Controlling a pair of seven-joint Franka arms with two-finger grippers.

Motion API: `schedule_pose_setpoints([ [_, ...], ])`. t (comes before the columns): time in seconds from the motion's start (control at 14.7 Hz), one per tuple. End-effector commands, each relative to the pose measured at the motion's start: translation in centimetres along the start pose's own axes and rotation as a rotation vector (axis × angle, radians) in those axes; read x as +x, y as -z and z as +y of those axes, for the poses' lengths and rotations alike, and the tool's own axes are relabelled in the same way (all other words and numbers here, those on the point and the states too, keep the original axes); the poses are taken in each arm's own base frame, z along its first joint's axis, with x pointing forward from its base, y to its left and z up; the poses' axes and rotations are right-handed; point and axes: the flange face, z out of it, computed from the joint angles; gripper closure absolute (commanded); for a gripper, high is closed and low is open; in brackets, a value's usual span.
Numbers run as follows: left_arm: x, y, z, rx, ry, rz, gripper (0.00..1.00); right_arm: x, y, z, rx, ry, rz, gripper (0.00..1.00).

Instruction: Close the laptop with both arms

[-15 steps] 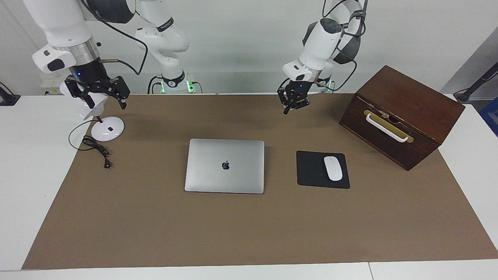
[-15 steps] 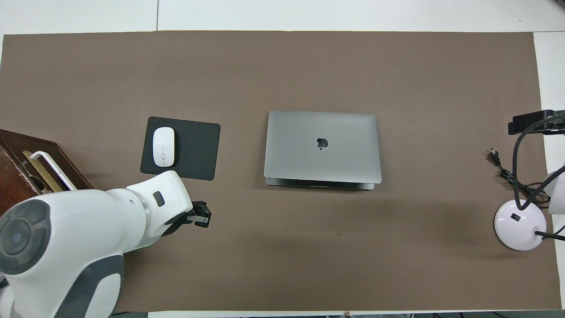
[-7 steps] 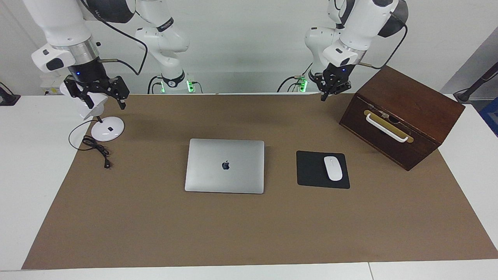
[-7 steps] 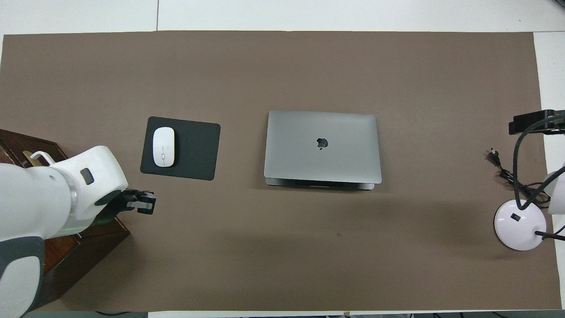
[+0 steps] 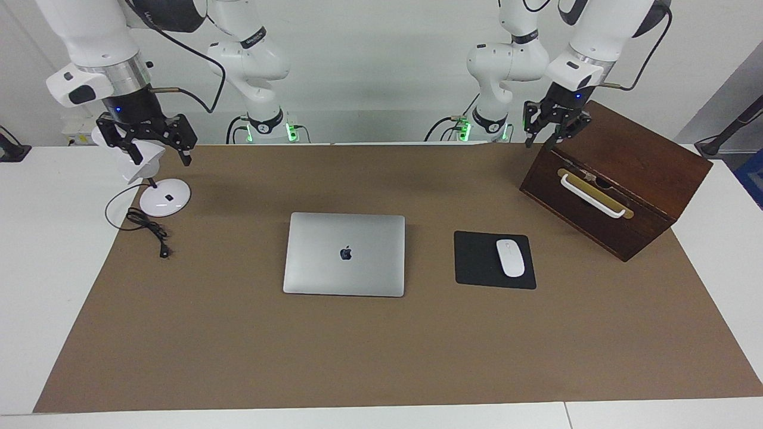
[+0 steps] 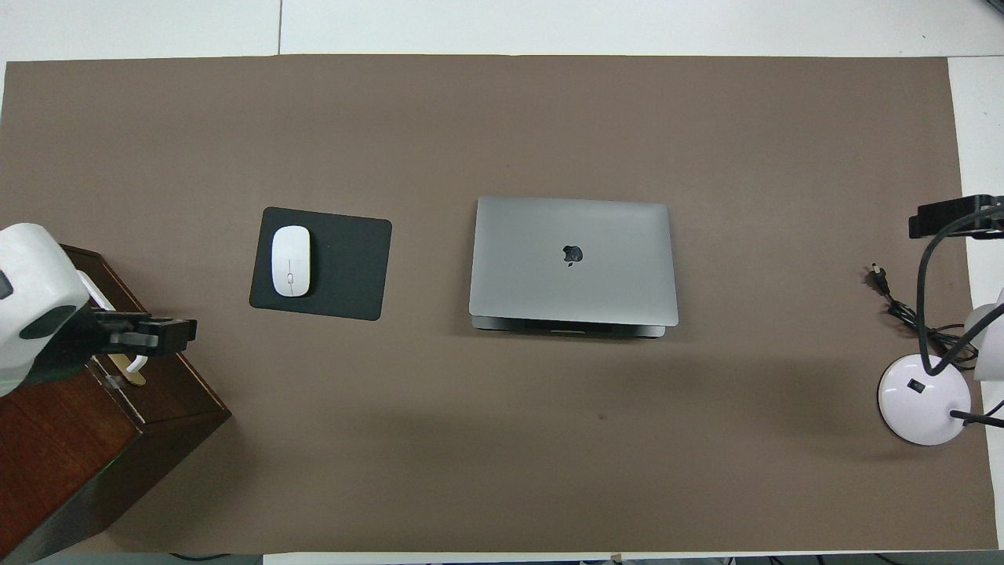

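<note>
Hanging apart and gripping nothing, the left jaws sit at the end of the left arm (image 5: pixel 587 50), up in the air over the top front edge of the wooden box (image 5: pixel 620 179). In the overhead view they cover part of the box's white handle (image 5: pixel 593 196), while the facing view shows them clear of it. The box stands at an angle at the left arm's end of the desk (image 5: pixel 36 250).

The right jaws are spread wide, with nothing between them. They hang from the right arm (image 5: pixel 98 56) over the white desk lamp (image 5: pixel 161 199), just above its tilted head. The lamp's round base rests at the corner of the brown mat (image 5: pixel 381 357) at the right arm's end, and its black cable (image 5: pixel 149 229) trails onto the mat beside it.

Between the two arms, well apart from both sets of jaws, the laptop (image 5: pixel 344 253) lies flat in the middle of the mat. Its silver lid is down and the dark logo faces up. In the overhead view a thin strip of its base shows under the lid's edge nearer to the robots. Near it, toward the left arm's end, lies the black mousepad (image 5: pixel 477 262) with the white mouse (image 5: pixel 510 257) on it.
</note>
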Motion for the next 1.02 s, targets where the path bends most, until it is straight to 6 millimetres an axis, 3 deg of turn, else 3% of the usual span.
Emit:
schedule_pose_setpoints([
  [0.0,0.5,1.6,-2.1,0.023,0.029,0.002,0.0,-0.7,0.7,0.3,0.016,-0.017,0.016,0.0],
  [0.34,1.6,4.3,-6.1,0.039,0.118,0.04,0.0,-0.7,0.8,0.3,0.016,-0.017,0.018,0.0],
  [0.48,2.5,5.4,-6.8,0.039,0.13,0.041,0.0,-0.7,0.8,0.3,0.016,-0.017,0.018,0.0],
  [0.68,5.3,7.0,-7.9,0.035,0.142,-0.015,0.0,-0.9,1.4,0.2,0.015,-0.017,0.028,0.0],
  [0.95,6.3,5.7,-8.3,0.057,0.141,-0.057,0.0,-1.0,1.4,0.2,0.015,-0.017,0.028,0.0],
])
